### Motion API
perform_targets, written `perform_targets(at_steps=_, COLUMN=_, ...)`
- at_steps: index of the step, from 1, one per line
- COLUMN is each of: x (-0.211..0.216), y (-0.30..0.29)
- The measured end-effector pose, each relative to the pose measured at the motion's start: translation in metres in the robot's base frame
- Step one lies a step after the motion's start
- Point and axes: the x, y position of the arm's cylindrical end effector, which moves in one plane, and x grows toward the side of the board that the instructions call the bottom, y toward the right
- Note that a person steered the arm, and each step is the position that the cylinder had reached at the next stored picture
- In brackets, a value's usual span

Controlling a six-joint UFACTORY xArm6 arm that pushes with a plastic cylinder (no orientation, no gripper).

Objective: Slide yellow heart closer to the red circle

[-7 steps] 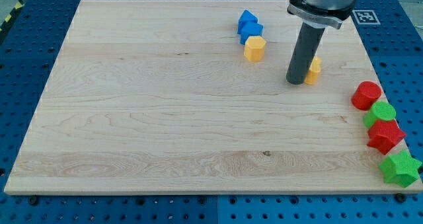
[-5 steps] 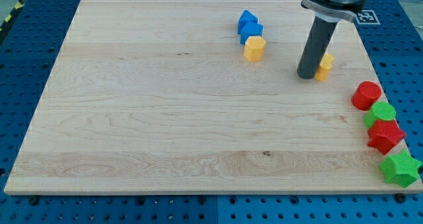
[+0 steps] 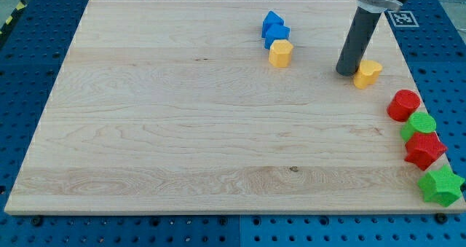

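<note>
The yellow heart point(image 3: 368, 73) lies on the wooden board near the view's upper right. My tip point(image 3: 346, 72) rests on the board right against the heart's left side. The red circle point(image 3: 403, 105) sits at the board's right edge, a short way below and to the right of the heart, with a gap between them.
A green circle point(image 3: 420, 124), a red star point(image 3: 424, 150) and a green star point(image 3: 440, 186) run down the right edge below the red circle. Two blue blocks point(image 3: 274, 28) and a yellow hexagon point(image 3: 280, 53) cluster at the top centre. The board point(image 3: 182, 130) is pale wood.
My tip has moved to the right and a little up the view, and the yellow heart has slid to the right with it, nearer the red circle.
</note>
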Motion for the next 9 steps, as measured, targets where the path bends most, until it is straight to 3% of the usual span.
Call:
perform_targets(at_steps=3, x=0.011, y=0.023)
perform_targets(at_steps=4, x=-0.006, y=0.035)
perform_targets(at_steps=6, x=0.013, y=0.044)
perform_targets(at_steps=7, x=0.013, y=0.030)
perform_targets(at_steps=9, x=0.013, y=-0.106)
